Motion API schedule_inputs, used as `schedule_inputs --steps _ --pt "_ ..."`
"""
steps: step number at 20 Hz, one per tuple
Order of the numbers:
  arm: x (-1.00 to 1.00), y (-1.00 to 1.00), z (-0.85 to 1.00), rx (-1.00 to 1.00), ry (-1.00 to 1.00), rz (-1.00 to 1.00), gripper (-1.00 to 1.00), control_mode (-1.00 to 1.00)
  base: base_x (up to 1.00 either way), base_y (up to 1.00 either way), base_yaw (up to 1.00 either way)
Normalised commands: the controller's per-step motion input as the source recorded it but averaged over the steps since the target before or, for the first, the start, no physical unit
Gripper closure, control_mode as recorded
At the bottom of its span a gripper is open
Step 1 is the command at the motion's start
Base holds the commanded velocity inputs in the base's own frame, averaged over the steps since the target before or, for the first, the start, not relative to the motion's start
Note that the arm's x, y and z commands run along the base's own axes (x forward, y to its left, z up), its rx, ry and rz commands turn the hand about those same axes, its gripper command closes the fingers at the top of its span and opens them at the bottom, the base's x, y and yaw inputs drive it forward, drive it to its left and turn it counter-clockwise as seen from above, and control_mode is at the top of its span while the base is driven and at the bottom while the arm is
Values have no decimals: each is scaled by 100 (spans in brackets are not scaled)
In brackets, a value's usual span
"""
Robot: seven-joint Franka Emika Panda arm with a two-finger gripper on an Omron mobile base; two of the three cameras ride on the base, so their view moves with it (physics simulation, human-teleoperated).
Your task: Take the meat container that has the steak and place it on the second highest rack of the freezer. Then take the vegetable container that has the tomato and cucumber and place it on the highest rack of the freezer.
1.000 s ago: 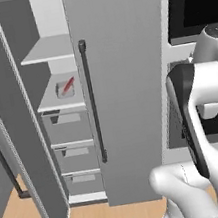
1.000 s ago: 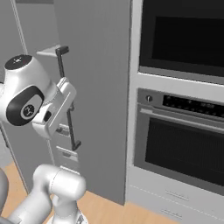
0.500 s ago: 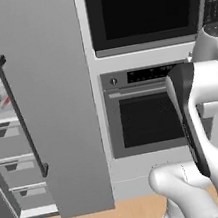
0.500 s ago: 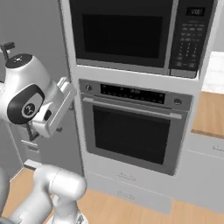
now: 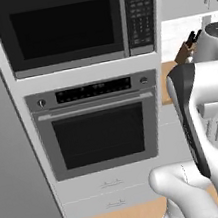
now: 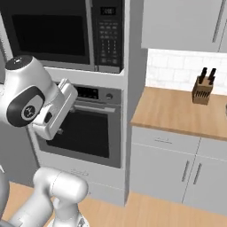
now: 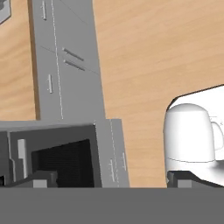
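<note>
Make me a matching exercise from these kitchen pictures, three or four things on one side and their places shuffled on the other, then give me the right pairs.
Things:
1. microwave
2. oven
3. knife block
4. keypad

Places:
A. on the wooden counter, in front of the white tiled wall
B. built into the tall cabinet, directly under the microwave
C. top of the tall cabinet, above the oven
D. on the microwave's right side, beside its dark window

Pairs: 1-C, 2-B, 3-A, 4-D
</note>
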Motion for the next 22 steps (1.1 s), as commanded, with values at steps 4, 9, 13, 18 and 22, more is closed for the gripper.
schedule_inputs --steps 4,9,13,18,22 --pt "0 0 0 0 0 0 -100 100 41 -100 -1" --pt "0 0 0 0 0 0 -100 100 33 -100 -8" --pt "0 0 0 0 0 0 -100 100 22 -100 -26" --pt "0 0 0 0 0 0 -100 100 31 -98 -23" --pt "0 0 0 0 0 0 -100 100 58 -63 -1"
